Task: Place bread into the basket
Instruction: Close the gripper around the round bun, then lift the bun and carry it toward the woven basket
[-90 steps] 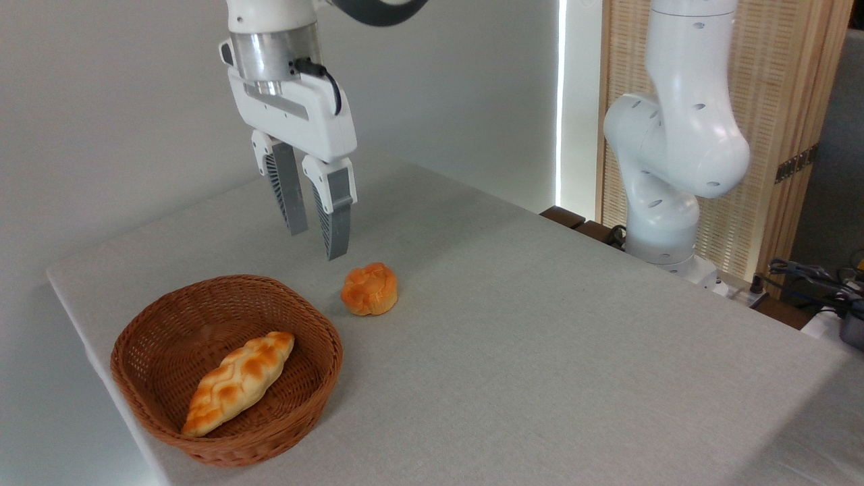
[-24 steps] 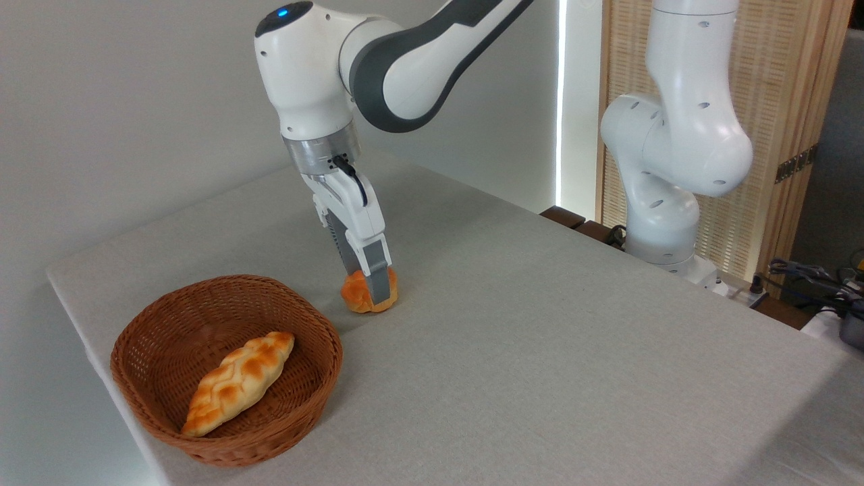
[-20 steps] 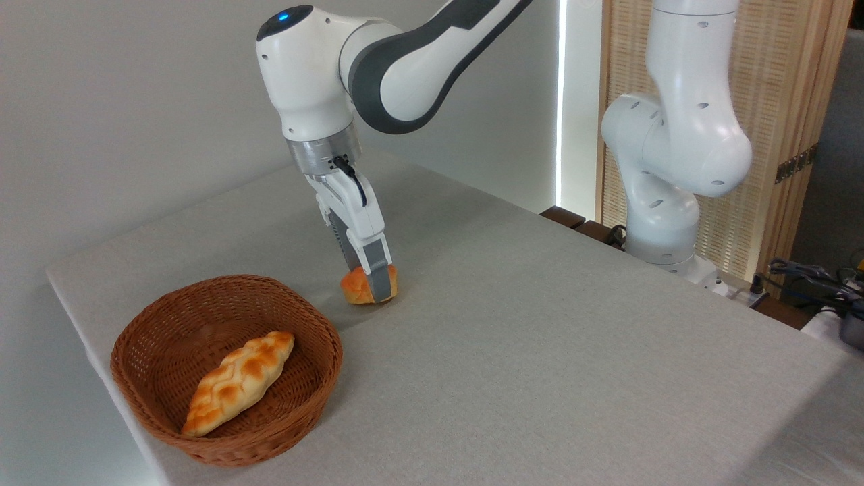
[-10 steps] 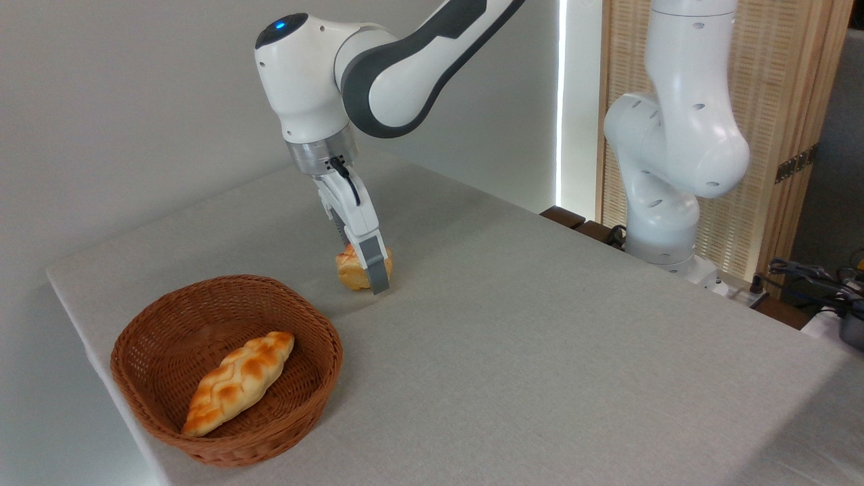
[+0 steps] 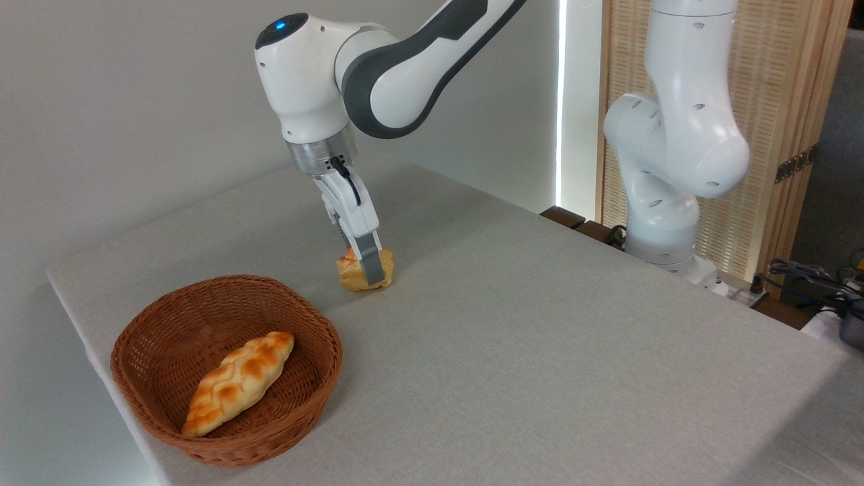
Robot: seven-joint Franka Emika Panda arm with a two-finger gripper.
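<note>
Fingers clenched on the small round orange-brown bun, tilted, still on the grey desk; lift clear above the rim before crossing to the round brown wicker basket

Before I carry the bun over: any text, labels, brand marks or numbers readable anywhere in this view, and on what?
None readable. The arm, gripper, bun, basket and braided loaf show no print. The only mark is a blue light on the arm, not text.
</note>
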